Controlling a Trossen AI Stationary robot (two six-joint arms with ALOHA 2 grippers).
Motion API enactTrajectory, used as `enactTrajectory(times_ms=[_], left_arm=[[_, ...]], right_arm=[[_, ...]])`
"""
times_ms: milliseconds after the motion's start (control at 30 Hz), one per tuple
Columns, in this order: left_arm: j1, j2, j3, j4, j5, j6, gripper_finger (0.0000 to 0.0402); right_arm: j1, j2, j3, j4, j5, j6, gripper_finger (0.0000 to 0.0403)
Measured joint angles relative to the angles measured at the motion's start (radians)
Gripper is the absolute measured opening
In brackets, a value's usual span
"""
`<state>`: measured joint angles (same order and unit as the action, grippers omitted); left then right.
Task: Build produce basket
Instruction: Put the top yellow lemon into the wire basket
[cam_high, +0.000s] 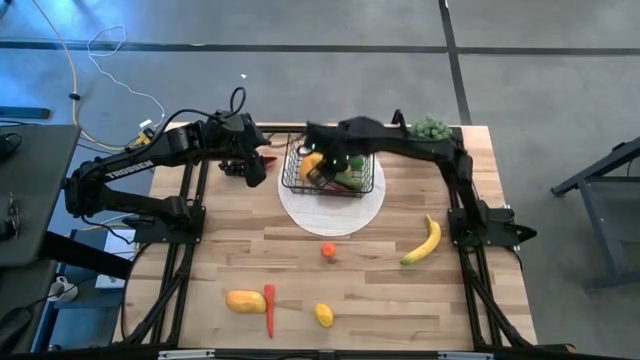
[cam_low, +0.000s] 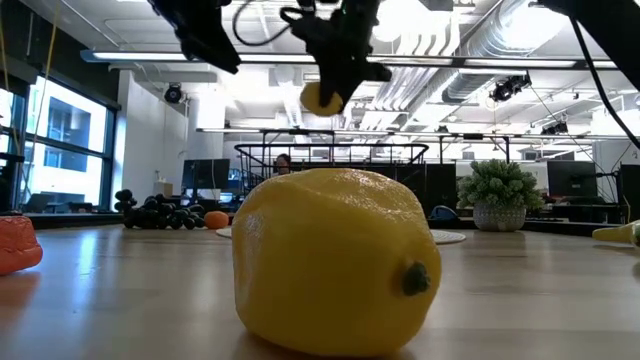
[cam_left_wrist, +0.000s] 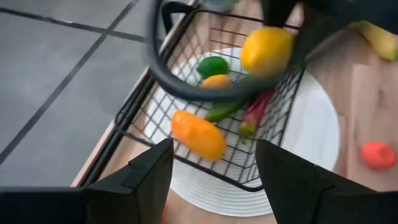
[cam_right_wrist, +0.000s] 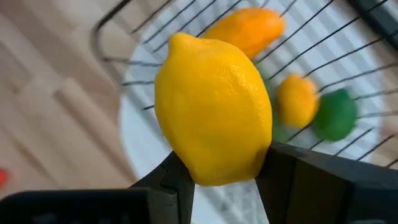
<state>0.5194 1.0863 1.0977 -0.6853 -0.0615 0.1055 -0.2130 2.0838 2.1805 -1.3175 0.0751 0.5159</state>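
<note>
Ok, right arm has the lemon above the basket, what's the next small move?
Probably lower it a little, then open: the right gripper holds the lemon over the basket, well clear of the produce inside. The left gripper waits open beside it.

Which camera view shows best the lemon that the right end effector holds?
The right wrist view: the held lemon fills it, above the basket. The left wrist view shows it smaller, the low view small and high up, the high view barely.
</note>
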Motion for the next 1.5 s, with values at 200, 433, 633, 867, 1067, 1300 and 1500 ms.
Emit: enactTrajectory(times_ms=[200, 433, 633, 867, 1067, 1300, 1500], left_arm=[[0.004, 0.0, 0.0, -0.01, -0.103, -0.05, 0.0218], [0.073, 0.011, 0.0, -0.07, -0.119, -0.129, 0.0218], [0.179, 0.062, -0.001, -0.119, -0.107, -0.144, 0.0218], [0.281, 0.169, -0.001, -0.127, -0.074, -0.139, 0.0218], [0.336, 0.274, -0.001, -0.127, 0.011, -0.102, 0.0218], [0.372, 0.368, -0.001, -0.126, 0.097, -0.076, 0.0218], [0.378, 0.434, -0.001, -0.126, 0.11, -0.114, 0.0218]], right_arm=[[-0.117, 0.006, -0.001, -0.015, -0.001, -0.174, 0.0107], [-0.218, 0.017, -0.002, -0.02, -0.031, -0.298, 0.0107], [-0.257, 0.084, -0.003, -0.038, -0.079, -0.388, 0.0107], [-0.265, 0.158, -0.003, -0.062, -0.131, -0.467, 0.0107], [-0.265, 0.195, -0.003, -0.066, -0.128, -0.496, 0.0107], [-0.265, 0.217, -0.003, -0.073, -0.063, -0.516, 0.0132], [-0.266, 0.217, -0.003, -0.064, -0.012, -0.517, 0.0191]])
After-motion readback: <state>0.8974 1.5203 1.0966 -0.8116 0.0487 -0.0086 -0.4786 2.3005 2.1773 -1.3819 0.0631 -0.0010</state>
